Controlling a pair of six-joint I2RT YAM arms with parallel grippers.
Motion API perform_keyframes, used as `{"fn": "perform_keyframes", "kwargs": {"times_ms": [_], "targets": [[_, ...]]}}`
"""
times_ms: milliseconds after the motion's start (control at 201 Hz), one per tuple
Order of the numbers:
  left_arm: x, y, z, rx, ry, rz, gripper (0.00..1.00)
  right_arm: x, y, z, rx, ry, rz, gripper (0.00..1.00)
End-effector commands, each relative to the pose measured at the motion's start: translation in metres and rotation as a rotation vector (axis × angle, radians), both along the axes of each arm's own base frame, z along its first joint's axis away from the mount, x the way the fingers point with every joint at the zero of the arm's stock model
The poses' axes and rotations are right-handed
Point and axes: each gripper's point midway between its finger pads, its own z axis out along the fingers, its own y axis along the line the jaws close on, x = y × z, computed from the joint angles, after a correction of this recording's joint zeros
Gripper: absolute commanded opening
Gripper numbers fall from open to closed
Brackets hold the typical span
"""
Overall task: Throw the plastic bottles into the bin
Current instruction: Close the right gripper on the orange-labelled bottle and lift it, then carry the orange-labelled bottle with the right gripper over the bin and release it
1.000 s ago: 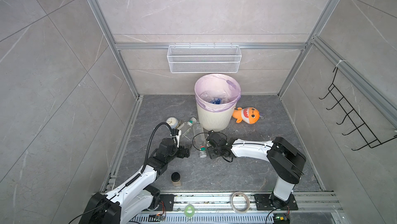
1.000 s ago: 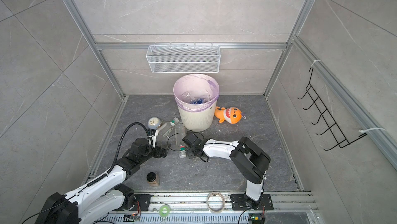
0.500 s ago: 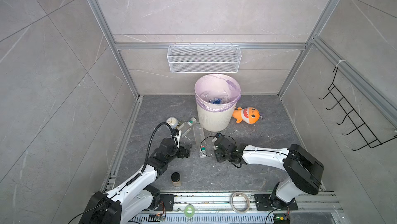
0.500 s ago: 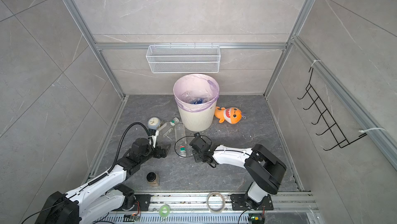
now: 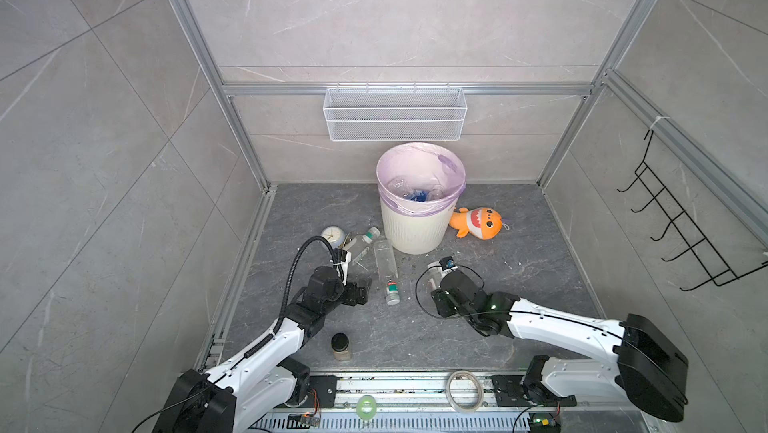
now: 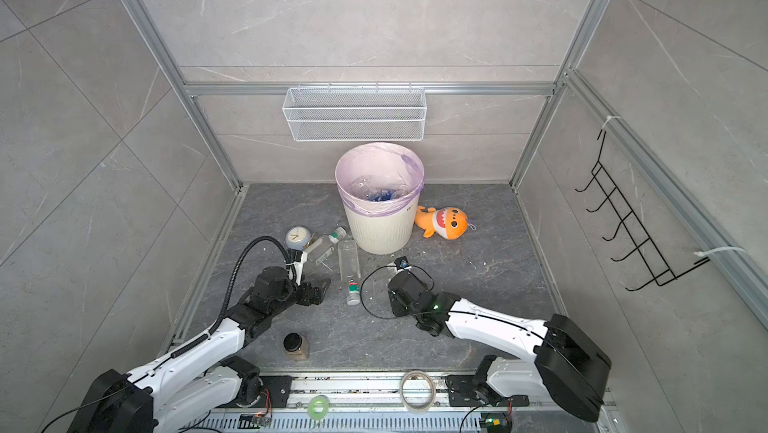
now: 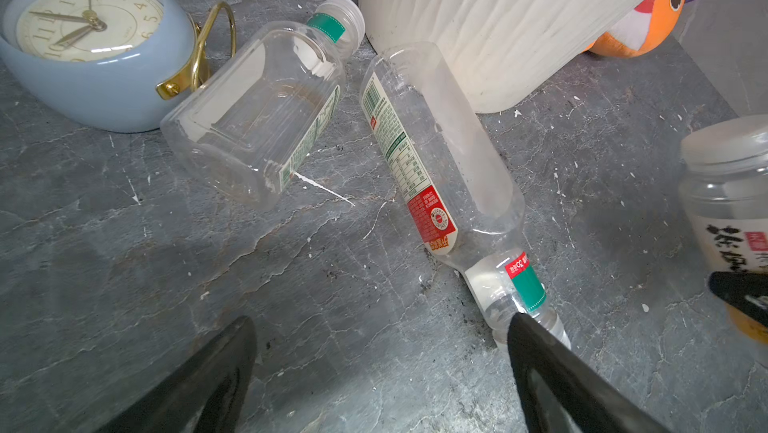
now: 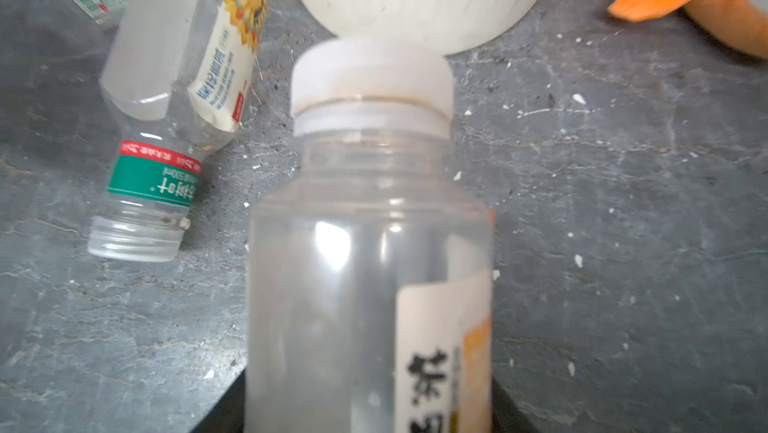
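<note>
Done: we find some bottles [image 5: 415, 195] inside the bin [image 5: 409, 231] | In hand: right gripper [image 8: 370, 418] pinching white-capped bottle [image 8: 365, 244] | Left gripper [image 7: 380, 323] spread, empty | Remaining: square bottle [image 7: 257, 111], long bottle [image 7: 436, 169] on floor [image 7: 124, 244]

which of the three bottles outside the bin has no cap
The long round clear bottle with the red-and-green neck band: its threaded mouth is bare. The squarish clear bottle and the white-labelled clear bottle in the right gripper have white caps.

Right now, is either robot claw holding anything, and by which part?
The right gripper holds a clear white-capped plastic bottle by its labelled lower body; the left gripper holds nothing.
</note>
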Motion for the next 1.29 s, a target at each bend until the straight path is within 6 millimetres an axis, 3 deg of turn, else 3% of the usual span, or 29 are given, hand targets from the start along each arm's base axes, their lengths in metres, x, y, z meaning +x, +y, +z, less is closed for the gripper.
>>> {"fn": "perform_keyframes", "kwargs": {"times_ms": [0, 169, 289, 428, 572, 722, 851, 911, 961, 995, 1005, 1025, 1030, 1040, 1075, 1170, 1289], "targets": [[0.007, -0.005, 0.016, -0.023, -0.057, -0.015, 0.96, -0.002, -0.014, 0.014, 0.017, -0.058, -0.039, 0.48], [0.007, -0.005, 0.016, -0.024, -0.056, -0.016, 0.96, -0.004, -0.025, 0.039, 0.068, -0.12, -0.063, 0.47], [0.007, -0.006, 0.016, -0.025, -0.055, -0.018, 0.96, -0.004, -0.029, 0.076, 0.119, -0.172, -0.081, 0.45], [0.007, -0.005, 0.016, -0.024, -0.057, -0.017, 0.96, 0.003, -0.029, 0.142, 0.159, -0.263, -0.086, 0.45], [0.007, -0.004, 0.017, -0.023, -0.06, -0.012, 0.96, 0.02, -0.022, 0.227, 0.159, -0.377, -0.09, 0.44], [0.007, -0.004, 0.019, -0.024, -0.067, -0.009, 0.96, 0.062, 0.001, 0.316, 0.147, -0.477, -0.102, 0.44], [0.007, -0.005, 0.018, -0.024, -0.062, -0.013, 0.96, 0.139, 0.016, 0.373, 0.236, -0.51, -0.151, 0.49], [0.007, -0.005, 0.017, -0.024, -0.061, -0.013, 0.96, 0.182, 0.024, 0.381, 0.242, -0.491, -0.173, 0.79], [0.007, -0.004, 0.018, -0.022, -0.062, -0.01, 0.96, 0.209, 0.029, 0.383, 0.242, -0.478, -0.189, 0.98], [0.007, -0.003, 0.018, -0.022, -0.062, -0.007, 0.96, 0.223, 0.03, 0.381, 0.237, -0.471, -0.206, 0.99], [0.007, -0.003, 0.018, -0.021, -0.064, -0.008, 0.96, 0.224, 0.028, 0.39, 0.253, -0.489, -0.214, 0.99], [0.007, -0.002, 0.018, -0.019, -0.064, -0.004, 0.96, 0.231, 0.028, 0.383, 0.244, -0.471, -0.227, 0.99], [0.006, -0.002, 0.018, -0.019, -0.063, -0.005, 0.96, 0.228, 0.024, 0.393, 0.26, -0.492, -0.23, 0.99], [0.006, -0.002, 0.018, -0.02, -0.066, -0.005, 0.96, 0.233, 0.026, 0.386, 0.251, -0.477, -0.233, 0.99], [0.006, -0.001, 0.02, -0.019, -0.071, -0.001, 0.96, 0.237, 0.024, 0.389, 0.259, -0.486, -0.244, 0.99], [0.006, 0.001, 0.02, -0.016, -0.076, 0.009, 0.96, 0.234, 0.012, 0.406, 0.287, -0.535, -0.268, 0.99], [0.007, -0.001, 0.019, -0.017, -0.07, 0.004, 0.96, 0.229, 0.01, 0.41, 0.287, -0.528, -0.256, 0.99]]}}
